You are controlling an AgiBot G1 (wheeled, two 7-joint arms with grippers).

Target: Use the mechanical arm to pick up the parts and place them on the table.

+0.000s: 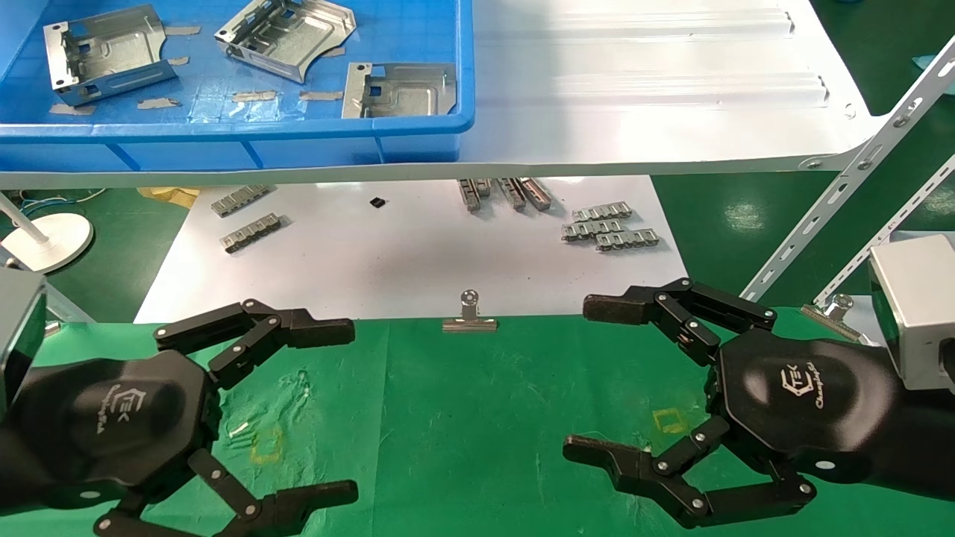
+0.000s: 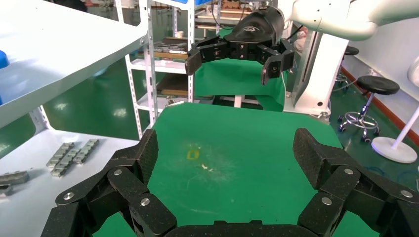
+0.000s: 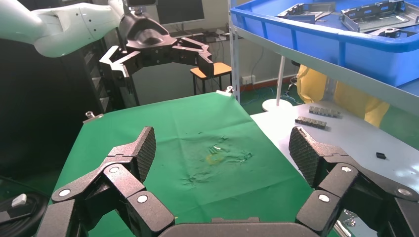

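Note:
Three shiny silver parts (image 1: 108, 52), (image 1: 287, 37), (image 1: 399, 91) lie in a blue bin (image 1: 224, 138) on the white shelf at the far left. They also show in the right wrist view (image 3: 368, 15). My left gripper (image 1: 351, 410) hovers open and empty over the left of the green-cloth table (image 1: 477, 418). My right gripper (image 1: 580, 377) hovers open and empty over its right side. Both are well short of the bin. Each wrist view shows its own open gripper (image 2: 225, 153), (image 3: 222, 153) over bare cloth, with the other arm's gripper farther off.
The white shelf (image 1: 671, 112) overhangs a lower white surface with grey link strips (image 1: 608, 227), (image 1: 250, 231). Binder clips (image 1: 469, 317), (image 1: 832, 309) grip the cloth's far edge. Slotted shelf braces (image 1: 858, 179) slant at the right. Yellow square marks (image 1: 267, 446), (image 1: 669, 420) are on the cloth.

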